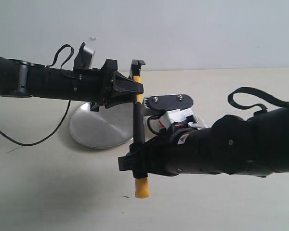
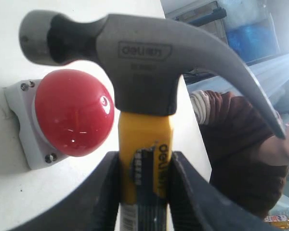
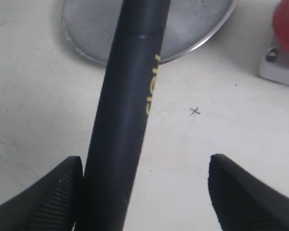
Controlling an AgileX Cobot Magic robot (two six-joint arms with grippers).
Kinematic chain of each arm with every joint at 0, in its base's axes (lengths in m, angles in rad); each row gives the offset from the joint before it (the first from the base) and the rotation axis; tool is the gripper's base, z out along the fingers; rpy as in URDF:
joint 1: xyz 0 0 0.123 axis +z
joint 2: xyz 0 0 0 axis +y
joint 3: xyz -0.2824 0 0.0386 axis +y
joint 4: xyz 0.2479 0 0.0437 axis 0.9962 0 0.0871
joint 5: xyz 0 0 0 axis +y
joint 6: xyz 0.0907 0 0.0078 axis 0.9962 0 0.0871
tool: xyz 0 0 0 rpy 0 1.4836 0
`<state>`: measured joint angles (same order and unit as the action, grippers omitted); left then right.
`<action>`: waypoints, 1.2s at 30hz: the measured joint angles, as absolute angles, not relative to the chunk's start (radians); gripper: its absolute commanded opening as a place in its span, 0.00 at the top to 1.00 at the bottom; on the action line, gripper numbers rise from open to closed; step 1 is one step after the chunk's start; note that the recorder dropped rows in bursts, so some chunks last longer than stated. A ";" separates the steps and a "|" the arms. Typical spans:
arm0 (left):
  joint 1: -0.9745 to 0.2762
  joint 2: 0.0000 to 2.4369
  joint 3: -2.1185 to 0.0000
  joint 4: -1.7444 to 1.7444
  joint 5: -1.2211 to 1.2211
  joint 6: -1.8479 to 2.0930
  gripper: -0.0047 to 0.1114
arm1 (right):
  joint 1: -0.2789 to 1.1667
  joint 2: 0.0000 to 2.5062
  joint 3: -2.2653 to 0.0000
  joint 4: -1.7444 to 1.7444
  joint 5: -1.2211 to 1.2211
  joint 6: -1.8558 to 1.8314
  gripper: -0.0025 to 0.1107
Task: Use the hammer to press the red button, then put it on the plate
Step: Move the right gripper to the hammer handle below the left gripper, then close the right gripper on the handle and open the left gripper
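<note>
The left pincer is pinching the hammer. Its two black fingers press on the yellow part of the handle, one on each side, just under the dark metal head. The head sticks out past the tips of the fingers. In the left wrist view the red button shows just beside the head, sitting on its grey base on the table. I cannot tell if the head touches the button. The right pincer is spread wide. The long black part of the handle runs between its two fingers. One finger is right up against the handle, and the other finger is well apart from it, with bare table showing in the gap. So the right pincer is around the handle but does not squeeze it. In the exterior view the hammer runs from the left pincer to the right pincer, and its yellow end pokes out past the right pincer. The shiny plate lies flat on the table, under the left arm and beside the handle. In the right wrist view the handle crosses in front of the plate's rim, the red button sits off to one side, and a small cross mark is on the table near the handle.
</note>
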<state>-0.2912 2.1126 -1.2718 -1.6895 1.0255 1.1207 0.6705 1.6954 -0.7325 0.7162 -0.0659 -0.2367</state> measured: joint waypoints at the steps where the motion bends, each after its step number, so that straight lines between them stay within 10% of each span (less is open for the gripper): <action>1: -0.291 2.113 -1.272 -1.689 1.026 1.121 0.96 | 0.670 1.713 -0.753 0.716 -0.046 -0.235 0.36; 15: -0.291 2.113 -1.272 -1.689 1.036 1.121 0.96 | 0.670 1.774 -0.839 0.723 0.000 -0.226 0.44; 25: -0.289 2.086 -1.272 -1.672 1.060 1.133 0.96 | 0.668 1.808 -0.839 0.746 0.015 -0.204 0.98; 36: -0.285 2.069 -1.272 -1.653 1.062 1.139 0.90 | 0.666 1.808 -0.839 0.751 0.007 -0.229 0.98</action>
